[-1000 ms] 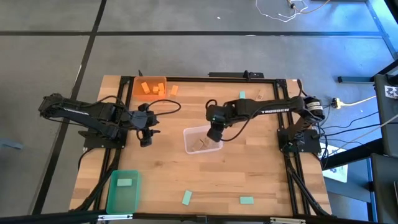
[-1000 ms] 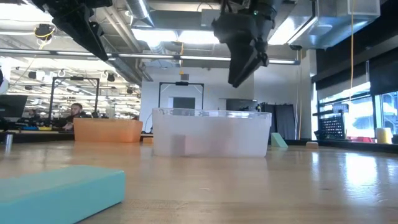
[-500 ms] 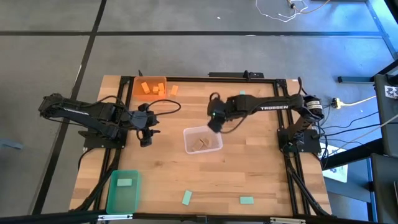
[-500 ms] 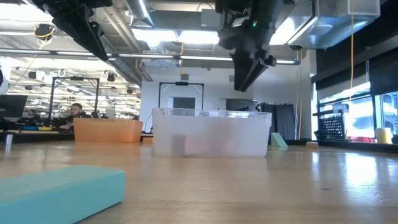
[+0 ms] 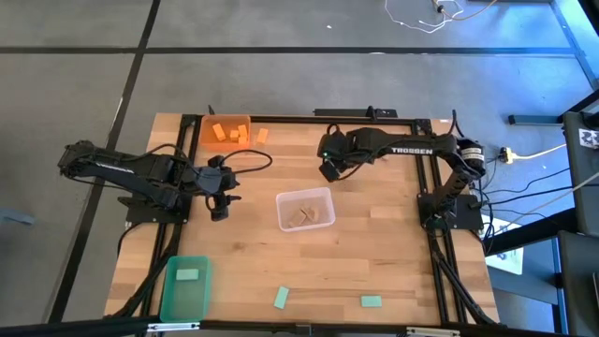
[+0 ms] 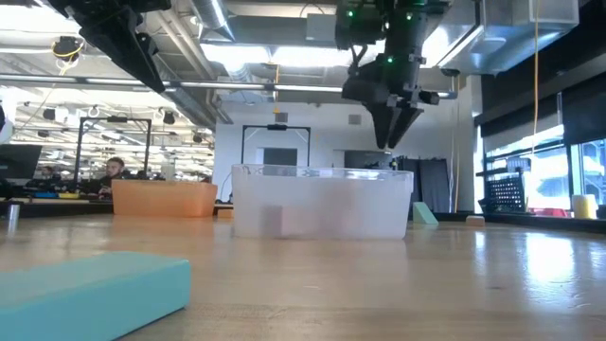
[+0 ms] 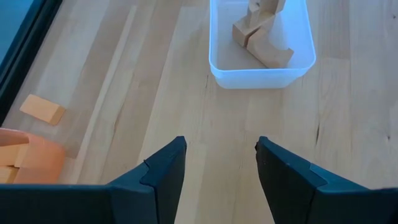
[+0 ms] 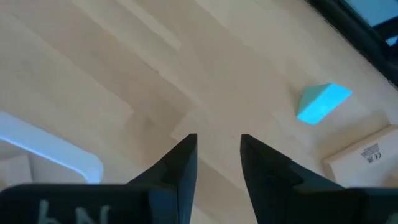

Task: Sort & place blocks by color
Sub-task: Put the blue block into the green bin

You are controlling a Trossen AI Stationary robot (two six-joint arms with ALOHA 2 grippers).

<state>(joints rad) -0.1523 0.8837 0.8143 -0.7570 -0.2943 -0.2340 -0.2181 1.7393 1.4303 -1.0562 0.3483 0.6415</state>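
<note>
Tan blocks lie in the clear bin at the table's middle. Orange blocks fill the orange bin at the far edge, and one orange block lies beside it. One mint green block is in the green bin. Two more lie near the front edge, and another lies ahead of my right gripper. My right gripper hangs open and empty beyond the clear bin's far side. My left gripper stands open left of the clear bin.
A black frame runs along the table's far edge and down both sides. A tan labelled piece lies by the green block at the far right. Bare wood lies between the clear bin and the front blocks.
My right gripper has moved from above the clear bin toward the table's far edge, staying at much the same height, and has rolled about its own axis and tipped more steeply down. The tan blocks stay in the bin.
</note>
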